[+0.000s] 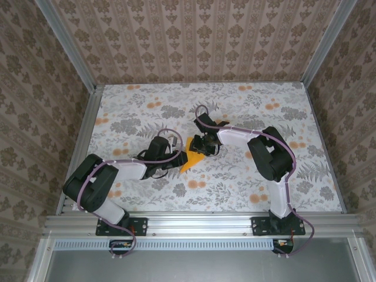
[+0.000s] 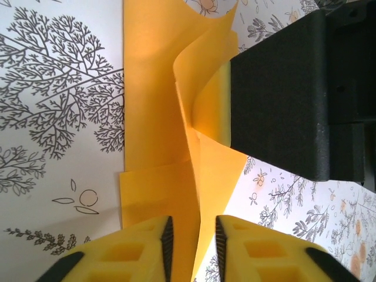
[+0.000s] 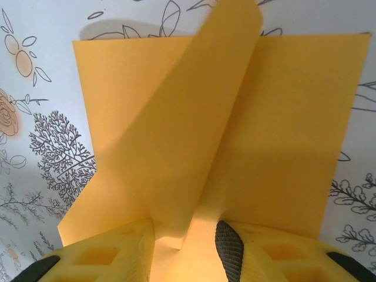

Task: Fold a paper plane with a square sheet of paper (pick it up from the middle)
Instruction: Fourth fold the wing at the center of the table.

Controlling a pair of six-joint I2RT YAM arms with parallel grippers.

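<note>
A: At the middle of the floral-print table (image 1: 270, 182), what lies between the two arms?

B: The orange-yellow sheet (image 1: 191, 160), partly folded, resting on the cloth. The left gripper (image 1: 178, 157) meets it from the left. The right gripper (image 1: 203, 145) meets it from the far right. Both are close over it.

A: How does the paper lie?

B: Most of it is flat. In the left wrist view a flap (image 2: 202, 70) curls up off the flat part and stands as a ridge running toward that gripper's fingers (image 2: 141, 249). In the right wrist view the same flap rises tilted above the flat layer.

A: And the left jaws?

B: Narrow, a little apart, straddling the near end of the ridge. A sliver of gap shows on each side, so they are not pinching it.

A: The right ones?

B: Also part open. The foot of the flap stands between them, close against one finger, with space to the other pad. The right gripper's dark body stands just beside the curl.
</note>
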